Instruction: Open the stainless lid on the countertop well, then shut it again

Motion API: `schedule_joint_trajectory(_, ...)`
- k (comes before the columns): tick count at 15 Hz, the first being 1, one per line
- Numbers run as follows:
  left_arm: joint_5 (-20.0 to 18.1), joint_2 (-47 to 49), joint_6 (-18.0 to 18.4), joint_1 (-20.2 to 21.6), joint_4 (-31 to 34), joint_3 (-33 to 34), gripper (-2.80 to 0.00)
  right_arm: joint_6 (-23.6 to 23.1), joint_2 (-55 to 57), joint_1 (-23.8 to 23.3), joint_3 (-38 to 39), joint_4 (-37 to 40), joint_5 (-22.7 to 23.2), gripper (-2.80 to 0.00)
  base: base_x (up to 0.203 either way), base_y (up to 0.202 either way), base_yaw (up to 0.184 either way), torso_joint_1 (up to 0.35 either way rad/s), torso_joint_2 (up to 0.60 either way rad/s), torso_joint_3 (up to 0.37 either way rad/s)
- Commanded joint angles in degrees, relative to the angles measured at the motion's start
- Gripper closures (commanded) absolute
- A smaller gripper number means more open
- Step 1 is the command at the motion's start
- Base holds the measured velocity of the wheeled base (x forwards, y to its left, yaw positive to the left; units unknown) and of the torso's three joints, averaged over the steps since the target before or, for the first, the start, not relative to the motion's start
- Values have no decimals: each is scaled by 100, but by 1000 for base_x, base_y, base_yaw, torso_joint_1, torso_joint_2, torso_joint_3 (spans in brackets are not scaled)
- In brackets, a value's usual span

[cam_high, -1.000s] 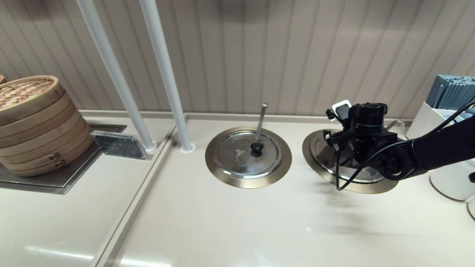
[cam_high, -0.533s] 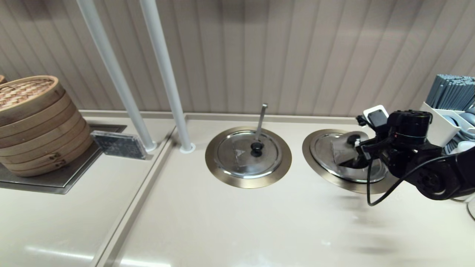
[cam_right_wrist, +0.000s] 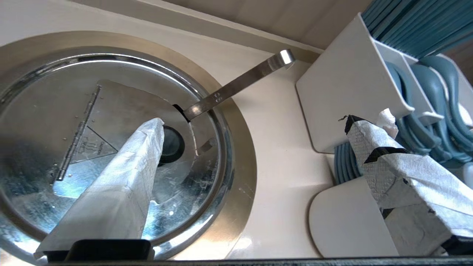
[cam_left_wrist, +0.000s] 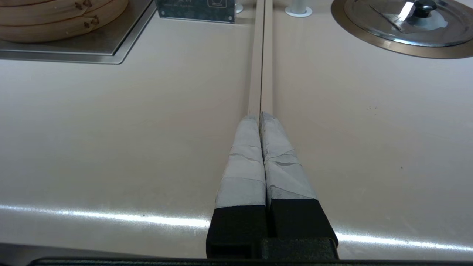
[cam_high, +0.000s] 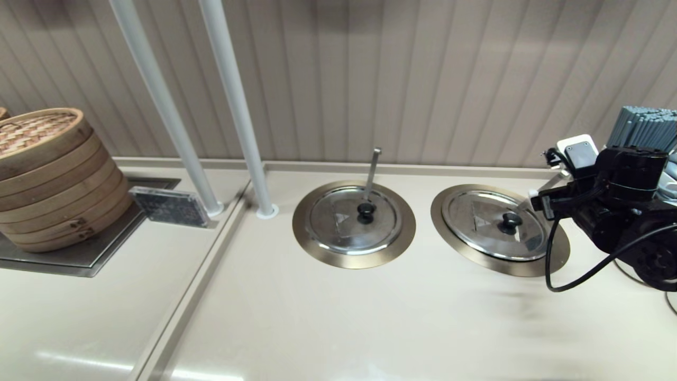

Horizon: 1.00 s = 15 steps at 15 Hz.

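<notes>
The stainless lid lies flat on the countertop well, whose brass-coloured ring shows all round it. Its black knob is free, and the hinge line runs across the lid. The broad slanted ladle handle pokes out through the lid's notch. My right gripper hovers just right of the lid, open, with nothing between its taped fingers. My left gripper is parked low over the counter seam, shut and empty.
A second lid with a thin vertical ladle handle sits left of the task's lid. A white caddy of blue utensils stands right beside my right gripper. Bamboo steamers, a small sign and two white poles stand to the left.
The lid's right half, raised half a second ago, now lies flat. My right gripper has let go of the knob and drawn back to the right.
</notes>
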Motion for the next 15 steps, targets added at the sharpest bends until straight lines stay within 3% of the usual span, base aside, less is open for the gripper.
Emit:
schedule_joint_trajectory(1,0,0,2,1,-2,-1,0,490,21,-102,1,138,27,-280,0,0,0,0,0,0)
schedule_joint_trajectory(5,0,0,-3,1,-2,7,0,1849,-405,-424,34,973,635,-280,0,0,0,0,0,0)
schedule_joint_trajectory(6,0,0,2,1,3,-1,0,2054,-754,-432,81,1301,911,-156,0,0,0,0,0,0)
schedule_joint_trajectory(7,0,0,2,1,-1,-1,0,2223,-1252,-447,138,1753,1333,0,0,0,0,0,0,0)
schedule_joint_trajectory(10,0,0,2,1,-2,0,0,2471,-2936,-524,444,3247,2219,0,0,0,0,0,0,0)
schedule_joint_trajectory(15,0,0,-4,1,-2,-1,0,2593,-5911,-540,1221,5138,2744,0,0,0,0,0,0,0)
